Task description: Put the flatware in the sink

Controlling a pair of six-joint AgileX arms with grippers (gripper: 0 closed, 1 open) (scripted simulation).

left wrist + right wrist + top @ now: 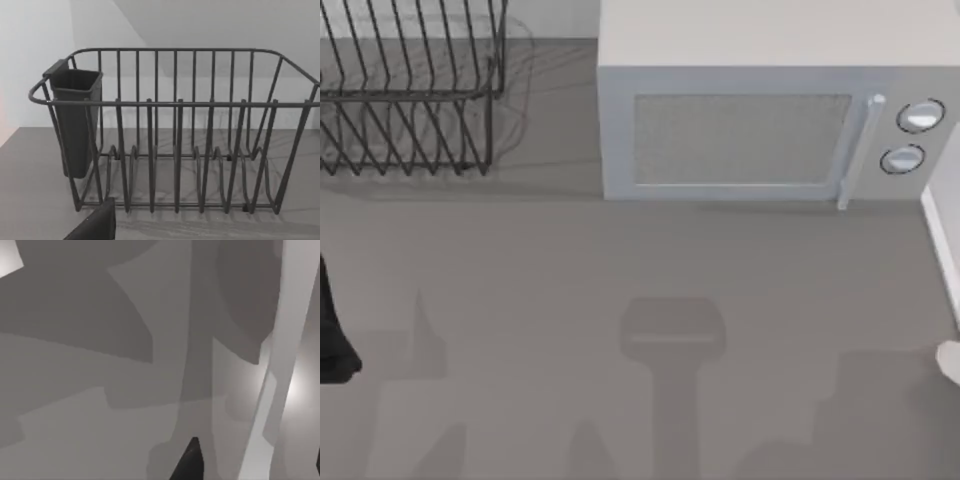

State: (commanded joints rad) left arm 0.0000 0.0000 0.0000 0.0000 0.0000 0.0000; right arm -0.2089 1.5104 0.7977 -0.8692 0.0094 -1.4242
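I cannot make out the flatware; the small pale rounded end at the table's right edge is part of my right arm. Just behind it, a white rim (942,240) runs along the same edge; I cannot tell whether it belongs to the sink. In the right wrist view my right gripper (254,460) hangs open over bare shadowed counter, beside a pale strip (272,390), with nothing between its fingertips. My left arm (332,335) is parked at the table's left edge. A dark part of its gripper (95,225) points at the dish rack (175,130).
A black wire dish rack (410,90) with a dark cutlery cup (75,120) stands at the back left. A grey microwave (760,110) with two round knobs (918,116) fills the back middle and right. Arm shadows fall across the open counter in front.
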